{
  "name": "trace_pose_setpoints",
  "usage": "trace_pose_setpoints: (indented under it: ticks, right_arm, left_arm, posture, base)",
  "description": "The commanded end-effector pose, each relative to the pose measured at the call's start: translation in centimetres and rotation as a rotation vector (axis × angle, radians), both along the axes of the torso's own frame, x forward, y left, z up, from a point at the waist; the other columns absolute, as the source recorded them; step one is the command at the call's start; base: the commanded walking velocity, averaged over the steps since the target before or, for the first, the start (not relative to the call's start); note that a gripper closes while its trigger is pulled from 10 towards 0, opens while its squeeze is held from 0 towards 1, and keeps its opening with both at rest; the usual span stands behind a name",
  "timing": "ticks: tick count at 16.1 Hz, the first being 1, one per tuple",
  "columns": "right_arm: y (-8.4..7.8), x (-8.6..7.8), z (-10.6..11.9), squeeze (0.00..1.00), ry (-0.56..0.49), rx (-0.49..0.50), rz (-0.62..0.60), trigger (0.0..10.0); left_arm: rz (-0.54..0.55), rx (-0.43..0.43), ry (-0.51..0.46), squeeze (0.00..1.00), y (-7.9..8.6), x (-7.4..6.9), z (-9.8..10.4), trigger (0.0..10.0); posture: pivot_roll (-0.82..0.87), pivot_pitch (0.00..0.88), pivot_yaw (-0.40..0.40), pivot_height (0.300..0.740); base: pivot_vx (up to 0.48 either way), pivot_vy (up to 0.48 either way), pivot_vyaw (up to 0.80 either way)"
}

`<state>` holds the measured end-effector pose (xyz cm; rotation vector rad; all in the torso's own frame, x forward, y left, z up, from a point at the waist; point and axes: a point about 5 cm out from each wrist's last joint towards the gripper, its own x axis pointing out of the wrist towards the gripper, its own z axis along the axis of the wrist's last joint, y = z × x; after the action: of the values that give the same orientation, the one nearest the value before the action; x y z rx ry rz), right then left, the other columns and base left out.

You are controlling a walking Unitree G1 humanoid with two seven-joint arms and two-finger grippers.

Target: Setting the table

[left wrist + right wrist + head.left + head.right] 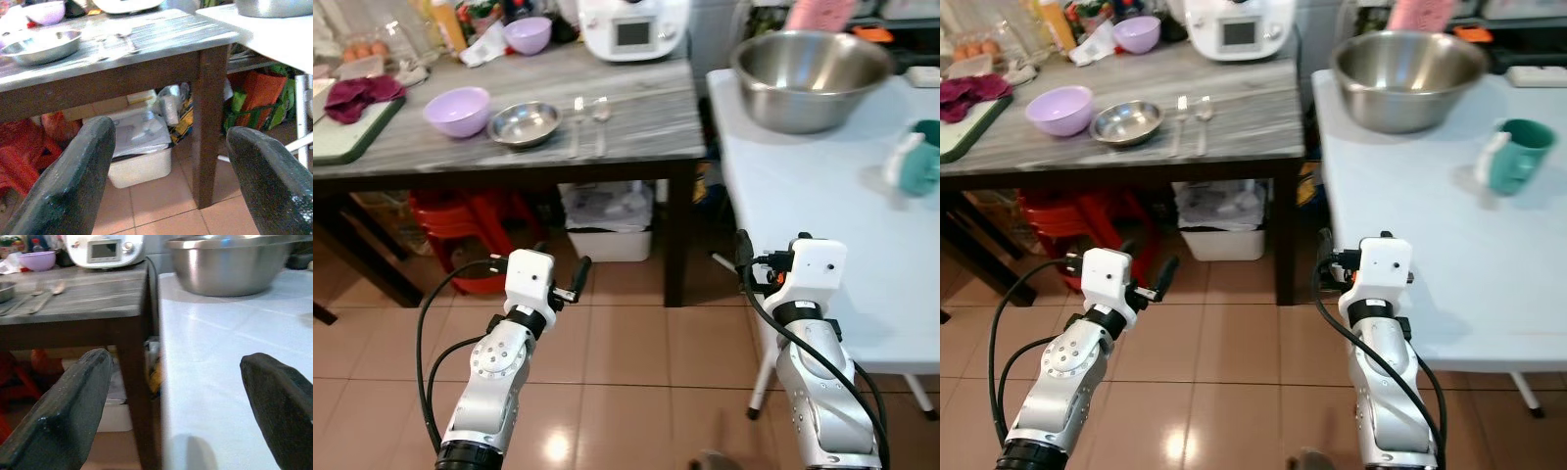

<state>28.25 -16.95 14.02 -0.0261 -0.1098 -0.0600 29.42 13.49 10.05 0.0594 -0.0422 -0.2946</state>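
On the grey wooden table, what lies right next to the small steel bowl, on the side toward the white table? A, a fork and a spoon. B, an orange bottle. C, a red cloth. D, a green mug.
A: a metal fork and spoon lie side by side just beside the small round steel bowl on the grey wooden table.

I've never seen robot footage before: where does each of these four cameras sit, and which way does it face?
Left eye: on the head, looking down at the wooden table, white table and both arms.
Right eye: beside it, same scene; mug sharper.
Left wrist: looks between the open left gripper at the white bin under the wooden table.
Right wrist: looks between the open right gripper at the big bowl.
All four share the fork and spoon.
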Motion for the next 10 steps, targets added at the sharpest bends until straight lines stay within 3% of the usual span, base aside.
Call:
trace_pose_setpoints:
  ticks: [1,10]
  right_arm:
    - [-0.17,0.03,0.24,0.00,-0.010,-0.007,0.002,10.0]
    - [-0.12,0.19,0.56,0.00,-0.024,-0.027,0.012,10.0]
  left_arm:
    - [-0.009,0.000,0.007,0.00,-0.17,-0.10,-0.11,10.0]
    - [-0.016,-0.006,-0.001,0.00,-0.55,-0.08,0.12,10.0]
  posture:
    - [-0.13,0.126,0.113,0.740]
    - [-0.13,0.123,0.105,0.740]
  base:
    - [0.000,-0.285,0.00]
    - [0.000,-0.293,0.00]
